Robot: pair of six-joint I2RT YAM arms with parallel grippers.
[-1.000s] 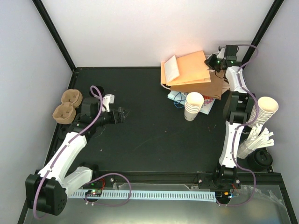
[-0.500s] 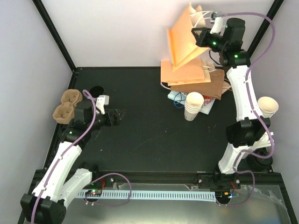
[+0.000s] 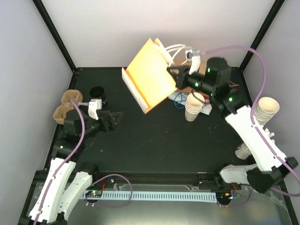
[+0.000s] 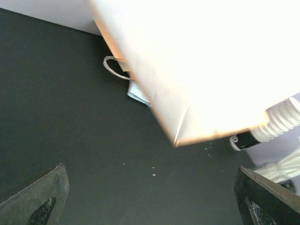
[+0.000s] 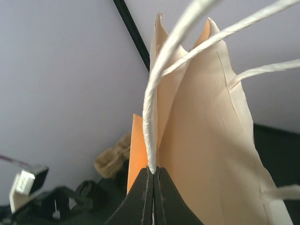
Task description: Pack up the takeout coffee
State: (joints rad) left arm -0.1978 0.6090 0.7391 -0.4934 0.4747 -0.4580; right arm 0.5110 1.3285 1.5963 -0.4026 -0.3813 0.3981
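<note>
A takeout coffee (image 3: 97,92), seen from above as a round black lid, stands at the table's back left. My right gripper (image 3: 171,71) is shut on the white twine handle (image 5: 151,136) of an orange paper bag (image 3: 149,75), which hangs tilted in the air over the back middle of the table. In the right wrist view the gripper (image 5: 153,180) has its black fingers pressed together on the twine. My left gripper (image 3: 117,119) is open and high over the table at left, with nothing between its fingers (image 4: 35,197). The bag's bottom (image 4: 201,70) looms above it.
Brown pulp carrier trays (image 3: 67,104) lie at the left edge. A stack of lidless white cups (image 3: 194,107) stands right of centre, and another stack (image 3: 265,110) is at the far right. Bags and papers (image 3: 180,97) lie under the lifted bag.
The right arm has lifted the orange bag off the pile at back right and swung it left over the table. The left arm drew back a little, uncovering more of the black-lidded cup.
</note>
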